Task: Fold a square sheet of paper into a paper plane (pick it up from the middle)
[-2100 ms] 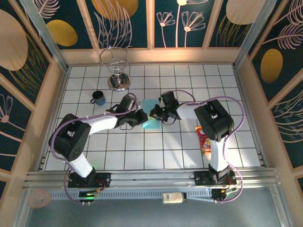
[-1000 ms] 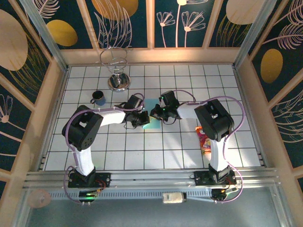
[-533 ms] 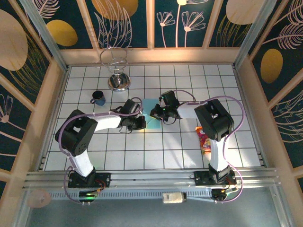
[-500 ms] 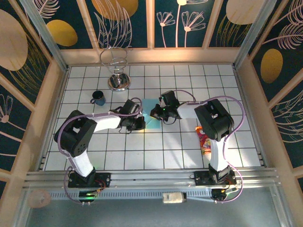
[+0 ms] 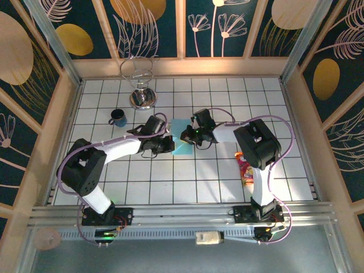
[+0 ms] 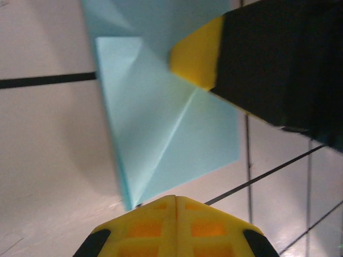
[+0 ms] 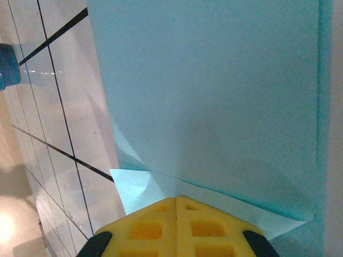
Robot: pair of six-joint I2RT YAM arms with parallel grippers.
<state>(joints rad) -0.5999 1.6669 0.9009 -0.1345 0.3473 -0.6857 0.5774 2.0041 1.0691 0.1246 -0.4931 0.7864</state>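
1. Blue mug [image 5: 118, 118]: you see it upright on the white tiled tabletop [image 5: 170, 182], at the far left.
2. Wire stand [image 5: 140, 99] with a shiny metal base: look just behind the mug, near the back wall.
3. Orange-red snack packet [image 5: 245, 169]: you find it lying on the tiles at the right.
4. Wall panels [image 5: 153, 23]: dark blue, with gold discs and pale leaf outlines.

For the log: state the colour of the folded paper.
The paper is light blue, clearest in the left wrist view.
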